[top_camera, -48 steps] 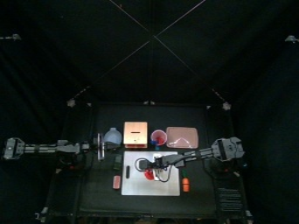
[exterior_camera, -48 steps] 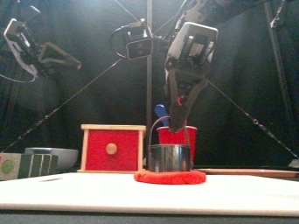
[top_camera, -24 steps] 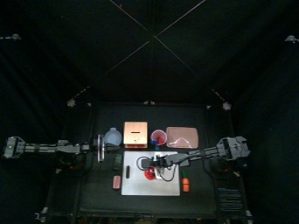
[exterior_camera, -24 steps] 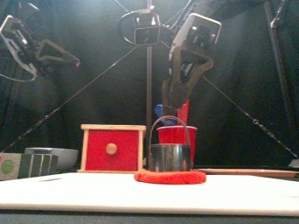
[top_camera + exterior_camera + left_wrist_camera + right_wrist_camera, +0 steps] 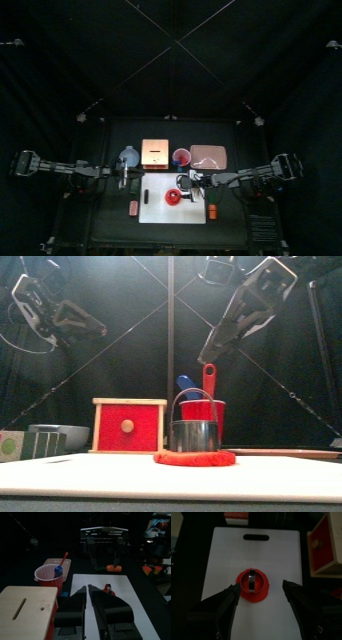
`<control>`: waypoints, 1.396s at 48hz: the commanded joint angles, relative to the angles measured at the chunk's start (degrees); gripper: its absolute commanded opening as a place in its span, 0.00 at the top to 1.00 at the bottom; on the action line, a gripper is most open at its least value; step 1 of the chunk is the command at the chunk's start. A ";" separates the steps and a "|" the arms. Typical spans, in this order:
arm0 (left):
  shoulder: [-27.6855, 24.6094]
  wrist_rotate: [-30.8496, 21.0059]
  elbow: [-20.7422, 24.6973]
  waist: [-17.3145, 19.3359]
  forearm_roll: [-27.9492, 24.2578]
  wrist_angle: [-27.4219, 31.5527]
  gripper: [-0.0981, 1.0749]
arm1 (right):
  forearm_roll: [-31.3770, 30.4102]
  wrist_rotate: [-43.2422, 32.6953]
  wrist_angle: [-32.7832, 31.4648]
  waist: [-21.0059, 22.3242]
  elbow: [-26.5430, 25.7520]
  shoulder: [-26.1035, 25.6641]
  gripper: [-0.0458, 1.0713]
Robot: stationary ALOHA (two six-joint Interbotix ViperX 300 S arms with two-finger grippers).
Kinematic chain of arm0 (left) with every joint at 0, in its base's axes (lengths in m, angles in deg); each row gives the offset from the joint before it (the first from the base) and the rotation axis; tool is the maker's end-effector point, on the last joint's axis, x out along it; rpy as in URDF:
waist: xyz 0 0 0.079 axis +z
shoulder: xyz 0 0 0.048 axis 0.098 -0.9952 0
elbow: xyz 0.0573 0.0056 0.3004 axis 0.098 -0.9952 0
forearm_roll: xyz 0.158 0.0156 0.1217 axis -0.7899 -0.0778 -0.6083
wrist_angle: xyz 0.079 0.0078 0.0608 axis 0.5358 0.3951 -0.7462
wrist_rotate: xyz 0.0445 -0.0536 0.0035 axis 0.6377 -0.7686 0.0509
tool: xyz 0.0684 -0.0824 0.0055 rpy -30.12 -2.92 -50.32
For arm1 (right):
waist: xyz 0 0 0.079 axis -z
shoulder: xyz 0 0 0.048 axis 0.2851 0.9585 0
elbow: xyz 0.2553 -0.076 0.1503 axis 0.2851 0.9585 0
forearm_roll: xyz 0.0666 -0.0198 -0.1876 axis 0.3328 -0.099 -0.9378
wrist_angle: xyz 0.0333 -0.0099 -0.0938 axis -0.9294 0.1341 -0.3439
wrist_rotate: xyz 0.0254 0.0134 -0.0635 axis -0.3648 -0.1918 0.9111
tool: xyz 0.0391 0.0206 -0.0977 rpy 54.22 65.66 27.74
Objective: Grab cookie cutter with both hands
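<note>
The cookie cutter is a small metal ring with an arched handle, standing on a flat red round piece on the white mat. In the front view the cookie cutter sits low at the centre, and from above it lies mid-mat. My right gripper hangs above the cutter, open wide and holding nothing; in the front view the right gripper is high at the upper right. My left gripper hovers by the mat's left edge, its jaws a little apart and empty, seen from above as the left gripper.
A wooden box with a red front stands behind the mat on the left. A red cup holding a blue and a red utensil stands right behind the cutter. Small orange-red bars lie by the mat. A pink tray sits at the back right.
My right gripper has lifted off the cookie cutter, drawn back up to the right and opened wide. The left gripper's jaws have parted from shut.
</note>
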 commanded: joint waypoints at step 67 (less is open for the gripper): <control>-43.15 12.39 17.58 -18.28 20.57 -24.26 0.26 | 8.09 1.05 57.39 -4.31 16.70 16.26 0.09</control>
